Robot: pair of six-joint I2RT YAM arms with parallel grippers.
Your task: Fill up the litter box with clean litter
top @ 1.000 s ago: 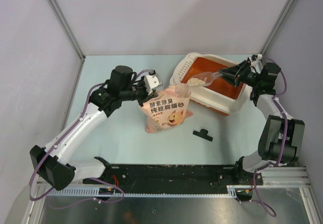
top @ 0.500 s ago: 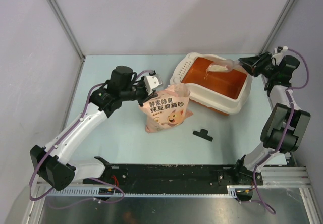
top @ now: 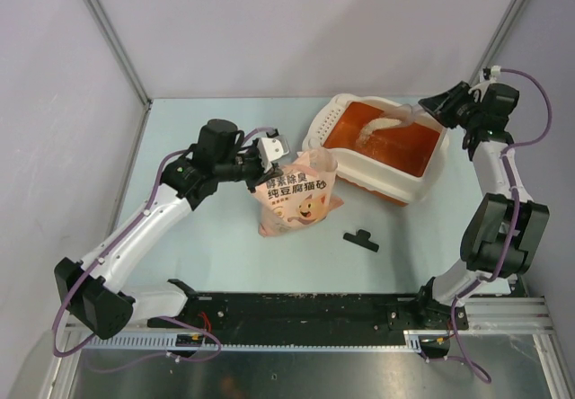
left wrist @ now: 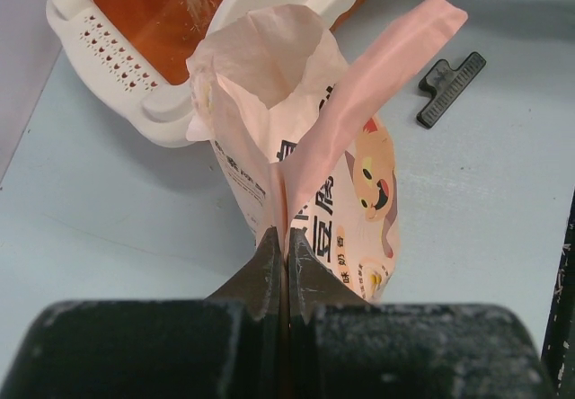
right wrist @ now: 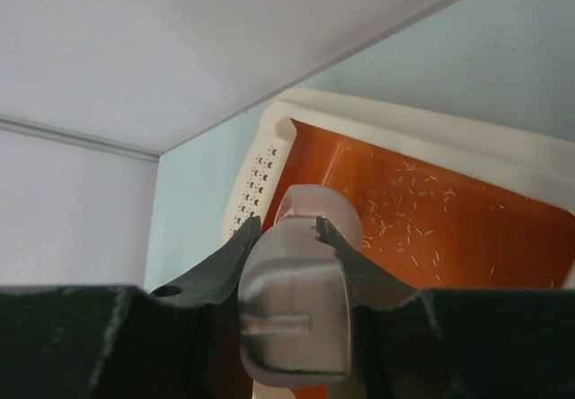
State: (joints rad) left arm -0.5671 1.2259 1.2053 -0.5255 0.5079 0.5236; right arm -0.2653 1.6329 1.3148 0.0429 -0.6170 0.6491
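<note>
Litter box (top: 382,180) sits skewed on the table (top: 269,273) at about 1 o'clock in the top view. Its perforated ledge (left wrist: 108,44) points toward 10 o'clock, and the orange floor is nearly bare, with only scattered clean litter (right wrist: 404,210) on it. Just beside the box's near-left corner, at centre, stands the pink bag (top: 296,192). The left gripper (left wrist: 286,237) is closed tight on a pinch of the bag's upper edge, holding the mouth open. At 2 o'clock the right gripper (right wrist: 287,228) is clamped around the handle of the clear scoop (top: 382,125), which is tipped over the box's far half with a pale stream falling from it.

The pour is under way and the filling looks barely begun. To do it well, hold the scoop's lip inside the rim and roll the wrist slowly, so grains land mid-floor rather than bounce over the ledge.

Room is tight, because the right arm is close to the enclosure wall (top: 539,57). A return to the bag would best sweep over the box toward 8 o'clock. A small black clip (top: 361,239) lies at 5 o'clock from the bag, apart from it.
</note>
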